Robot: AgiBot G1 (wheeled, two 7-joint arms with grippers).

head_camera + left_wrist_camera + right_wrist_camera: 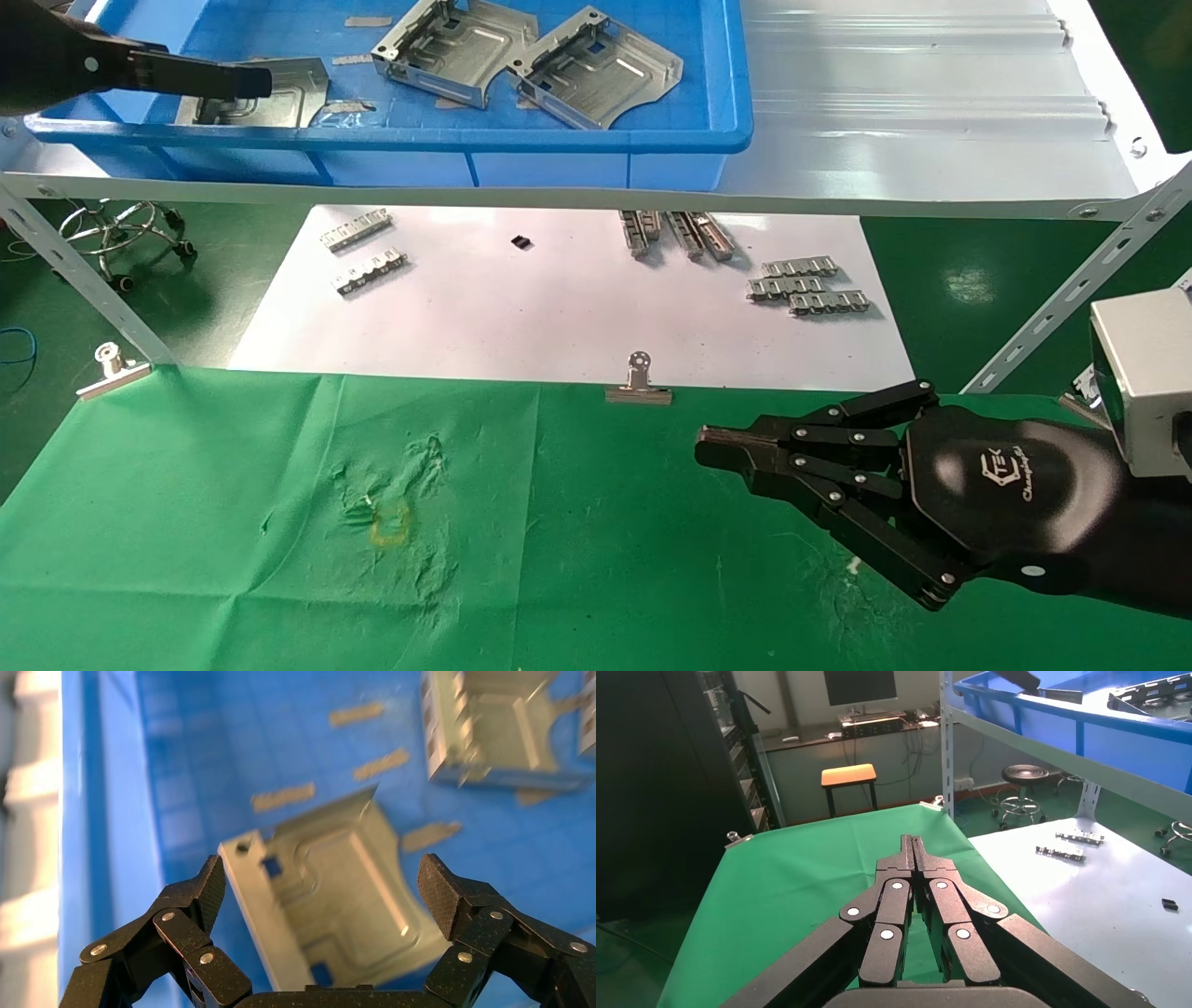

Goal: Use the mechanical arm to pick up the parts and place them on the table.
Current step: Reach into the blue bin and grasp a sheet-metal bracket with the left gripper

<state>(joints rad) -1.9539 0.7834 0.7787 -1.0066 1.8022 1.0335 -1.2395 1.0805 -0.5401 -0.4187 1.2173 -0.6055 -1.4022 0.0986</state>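
Observation:
Three silver parts lie in a blue bin: one [289, 93] at the near left, two more [456, 42] [596, 70] farther right. My left gripper [251, 82] hangs open just above the near-left part [337, 896]. That part shows between its spread fingertips [209, 888], which do not touch it. Another part [492, 734] lies beyond. My right gripper [708, 452] is shut and empty. It hovers over the right side of the green table [233, 522] and points left. In the right wrist view its gripper [913, 843] is shut over the cloth [800, 881].
The blue bin [391, 138] sits on a silver-grey shelf [931, 102] with slanted braces [1071, 298] [74, 280]. Below lies a white sheet [559, 317] with toothed strips [805, 284] [358, 228]. Binder clips [639, 382] [112, 368] hold the cloth's far edge.

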